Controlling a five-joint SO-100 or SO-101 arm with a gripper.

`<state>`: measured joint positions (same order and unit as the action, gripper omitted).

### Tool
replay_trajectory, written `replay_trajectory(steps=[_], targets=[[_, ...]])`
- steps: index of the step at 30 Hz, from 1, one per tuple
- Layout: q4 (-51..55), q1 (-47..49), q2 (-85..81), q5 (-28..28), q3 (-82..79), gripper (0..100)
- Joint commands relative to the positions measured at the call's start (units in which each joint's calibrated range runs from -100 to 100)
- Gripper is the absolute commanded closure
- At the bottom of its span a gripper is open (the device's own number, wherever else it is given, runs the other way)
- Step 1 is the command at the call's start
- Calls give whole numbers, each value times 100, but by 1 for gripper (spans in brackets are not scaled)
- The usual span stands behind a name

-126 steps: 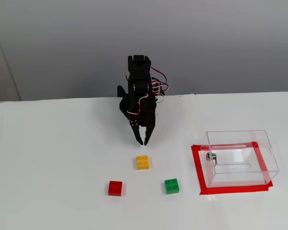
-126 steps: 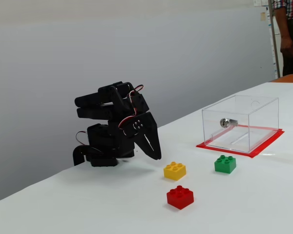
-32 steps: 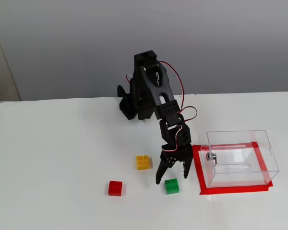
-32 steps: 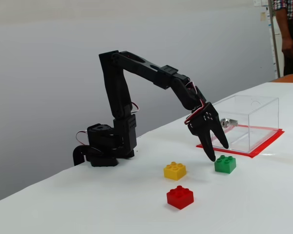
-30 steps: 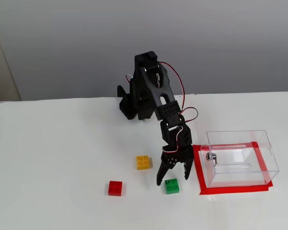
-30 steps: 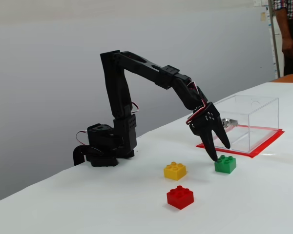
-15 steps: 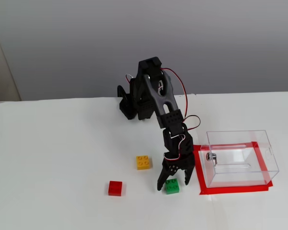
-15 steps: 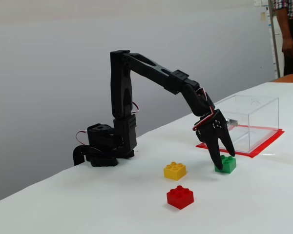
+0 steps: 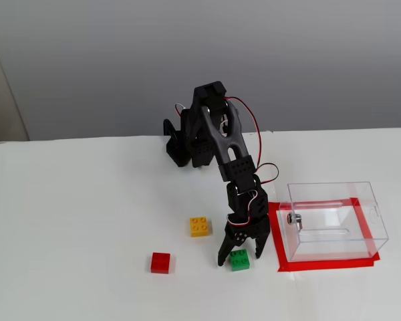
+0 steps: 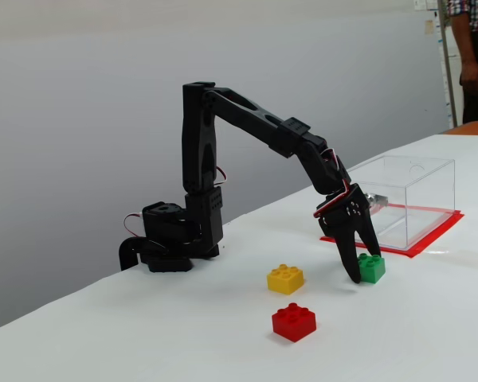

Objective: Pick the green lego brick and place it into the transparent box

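One black arm reaches down over the white table (image 9: pixel 67 221), and its gripper (image 9: pixel 240 256) stands spread around the single green lego brick (image 9: pixel 240 260). In both fixed views the two fingers straddle the brick, one on each side, tips at or near the table; whether they press on the brick's sides I cannot tell, and the brick sits flat on the surface, not lifted.

Three bricks lie on the table: one green, one yellow, one red. In the higher fixed view the yellow brick (image 9: pixel 200 226) lies just left of the gripper and a little farther back, and the red brick (image 9: pixel 160 262) sits further left, near the front. In the lower fixed view the red brick (image 10: pixel 294 321) is nearest the camera, the yellow brick (image 10: pixel 285 278) behind it, the green lego brick (image 10: pixel 372 268) to their right.

One transparent box (image 9: pixel 367 207) stands right of the gripper on a red tape rectangle (image 9: pixel 321 265), a small metal knob (image 9: pixel 294 219) on its left wall. The box holds no brick.
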<state>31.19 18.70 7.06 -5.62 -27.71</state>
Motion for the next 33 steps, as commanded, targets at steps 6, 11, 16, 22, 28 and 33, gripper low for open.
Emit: replay_trajectory(steps=[6,11,16,22,28,33], targets=[[-73,-62,-40,-2,249,62],[-73,-62,-40,-2,240,71],[-64,-69,-49,9,231,82],[-29,-202,-125,3,213,83],[-29,-321,-133,35,240,83],[-3,-328,-142,40,240,83]])
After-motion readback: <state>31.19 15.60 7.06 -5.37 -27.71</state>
